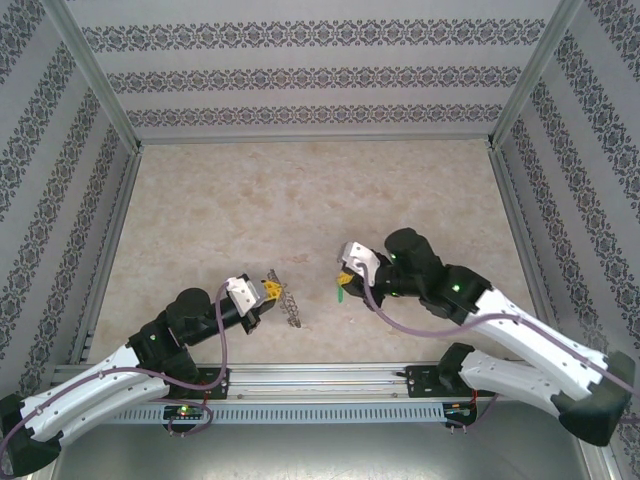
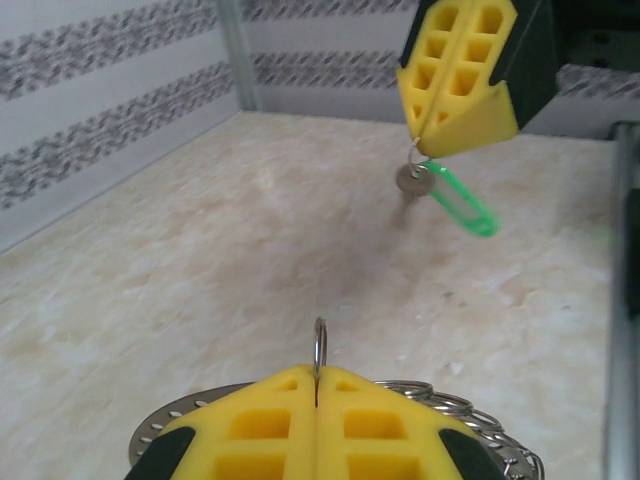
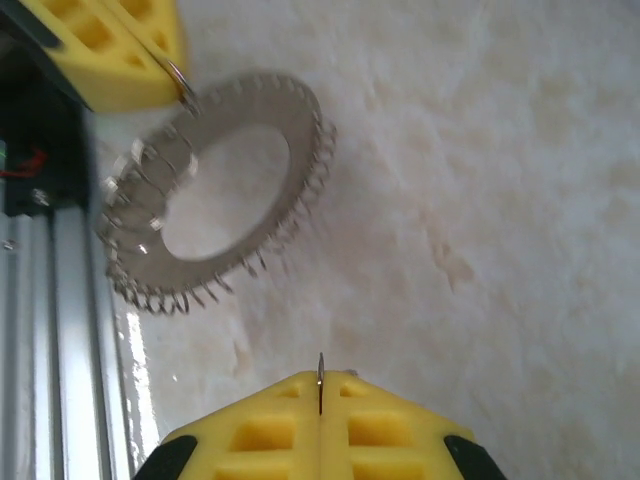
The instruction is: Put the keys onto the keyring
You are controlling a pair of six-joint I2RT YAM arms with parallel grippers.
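Observation:
The keyring (image 3: 300,150) is a flat grey ring with many small wire loops round its rim. It hangs well above the table (image 1: 300,210). My left gripper (image 1: 268,290) is shut on one of its loops (image 2: 320,345), with the ring's rim (image 2: 150,435) showing under the yellow fingers (image 2: 250,420). A short way to the right, my right gripper (image 1: 347,275) is shut on the keys (image 2: 458,200). The bright green head hangs below its fingertips, beside a small silver piece (image 2: 413,180). A thin metal edge (image 3: 320,368) sticks out between the right fingers (image 3: 390,420).
An aluminium rail (image 1: 320,378) runs along the near edge, close behind both grippers. Patterned walls and metal posts (image 1: 100,75) enclose the marbled table on three sides. Open tabletop lies beyond the grippers toward the back wall.

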